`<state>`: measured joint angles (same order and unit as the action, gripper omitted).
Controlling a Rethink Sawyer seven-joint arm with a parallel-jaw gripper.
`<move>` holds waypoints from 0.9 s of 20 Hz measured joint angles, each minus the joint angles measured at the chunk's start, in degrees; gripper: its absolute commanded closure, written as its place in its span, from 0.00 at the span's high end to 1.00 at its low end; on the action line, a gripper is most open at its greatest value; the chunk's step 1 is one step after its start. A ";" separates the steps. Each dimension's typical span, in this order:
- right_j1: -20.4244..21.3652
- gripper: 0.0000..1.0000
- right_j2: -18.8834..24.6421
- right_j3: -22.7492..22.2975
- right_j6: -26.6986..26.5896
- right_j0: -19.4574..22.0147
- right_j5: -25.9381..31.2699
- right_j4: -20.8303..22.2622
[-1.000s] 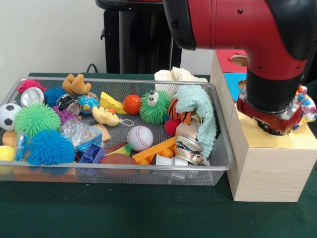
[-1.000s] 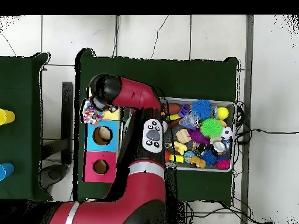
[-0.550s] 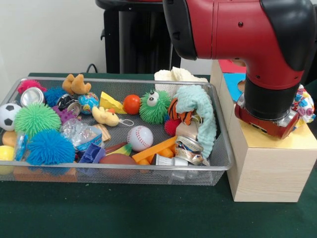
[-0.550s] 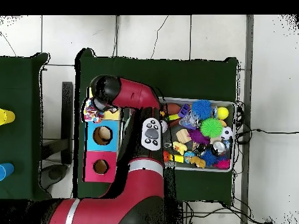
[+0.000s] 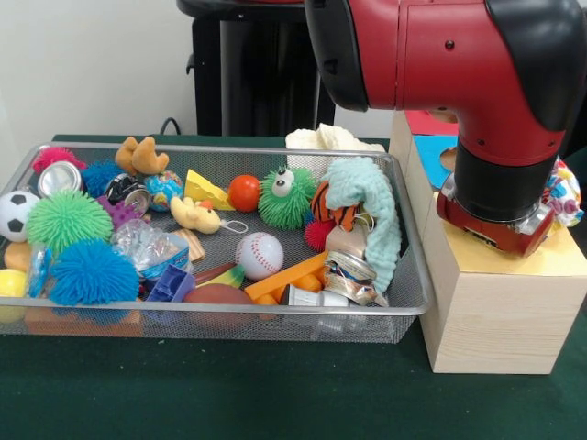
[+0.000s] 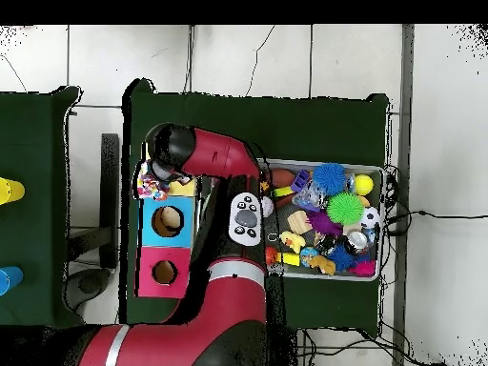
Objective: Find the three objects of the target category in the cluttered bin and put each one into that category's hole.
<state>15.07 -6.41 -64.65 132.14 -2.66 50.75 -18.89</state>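
The arm's wrist end with my gripper [image 5: 496, 225] hangs low over the yellow top of the wooden box [image 5: 495, 302], right of the bin. The wrist hides the gripper's tips. A multicoloured knobby toy [image 5: 562, 191] shows just behind the wrist on the right, and I cannot tell whether it is held. From above, the same toy [image 6: 147, 183] lies at the box's yellow end beside the gripper [image 6: 160, 175]. The wire mesh bin [image 5: 229, 321] holds balls, plush toys and crushed cans.
The box has a blue section with a hole [image 6: 168, 221] and a red section with a hole [image 6: 164, 273]. In the bin lie a baseball [image 5: 260, 255], a green furry toy with eyes [image 5: 285, 196], a teal cloth [image 5: 371, 215], a crushed can [image 5: 350, 275] and a soccer ball [image 5: 14, 214].
The wrist has moved slightly down toward the yellow top, so its underside no longer shows. The multicoloured toy stays beside it. Nothing in the bin has moved.
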 measured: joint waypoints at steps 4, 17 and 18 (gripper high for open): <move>0.01 1.00 0.00 -0.01 0.00 0.00 -0.01 0.00; 0.82 1.00 0.01 -0.74 0.00 -0.22 -0.09 0.15; 1.11 1.00 0.00 -0.98 0.00 -0.34 -0.08 0.19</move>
<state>16.18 -6.41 -65.63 132.14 -3.00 50.67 -18.70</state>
